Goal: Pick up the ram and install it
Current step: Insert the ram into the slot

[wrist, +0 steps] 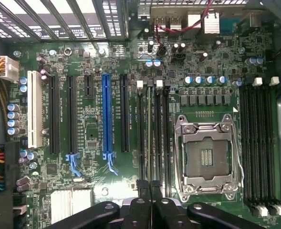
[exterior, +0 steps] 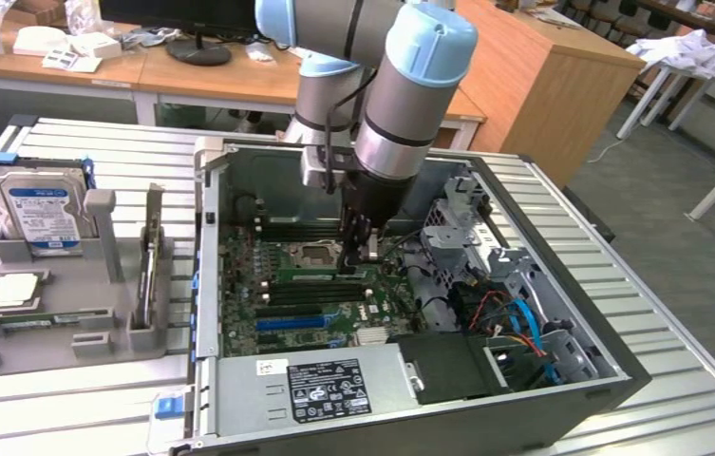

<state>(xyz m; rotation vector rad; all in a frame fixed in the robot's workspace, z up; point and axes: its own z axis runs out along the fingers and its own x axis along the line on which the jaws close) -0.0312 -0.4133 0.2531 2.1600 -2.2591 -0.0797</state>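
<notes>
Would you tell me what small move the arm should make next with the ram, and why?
Probably a short, straight press downward. The claw is shut on the ram, which appears edge-on and lined up with the memory slots beside the CPU socket; in the exterior view the claw sits low over the motherboard, so seating seems all that remains.

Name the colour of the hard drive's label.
Blue and white label, best in the exterior view.

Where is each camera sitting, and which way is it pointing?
Exterior view: off the arm, raised, looking down at the open case on the table; the arm reaches in.
Wrist view: on the wrist, looking straight down at the motherboard; the black fingers show.
Shared: the motherboard, its processor socket and blue slot.
</notes>
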